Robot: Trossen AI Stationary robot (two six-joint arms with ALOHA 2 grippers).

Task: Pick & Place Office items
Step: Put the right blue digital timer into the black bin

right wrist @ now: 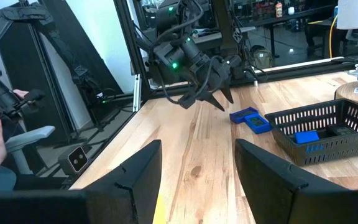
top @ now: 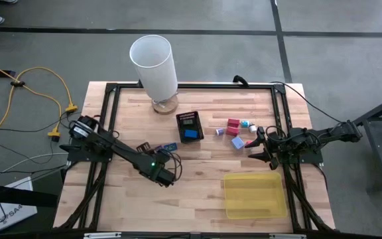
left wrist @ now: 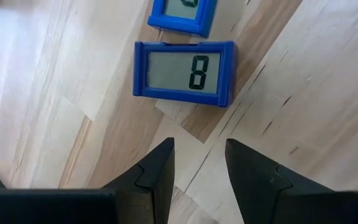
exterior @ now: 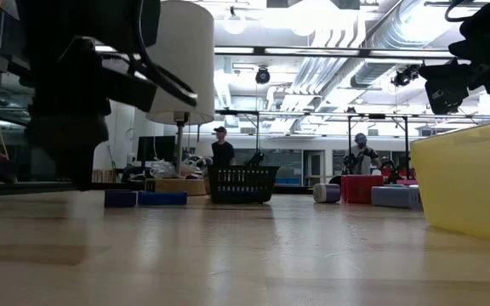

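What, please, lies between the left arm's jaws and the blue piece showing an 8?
Only bare wooden table, as the left wrist view shows; the left gripper is empty, short of the blue piece.

1. I see the second blue piece [left wrist: 183, 15] cut off by the left wrist view's edge
2. Small blocks [top: 239, 131] are too tiny for me to identify
3. Yellow tray [exterior: 475, 174] runs off frame

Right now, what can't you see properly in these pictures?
- Blue number piece: a second blue piece beyond it is cut off by the left wrist view's edge, so its number is unreadable.
- Mesh box: something blue lies inside; too small to identify in the high view.
- Yellow tray: the low view's edge cuts it off and its wall hides its inside.
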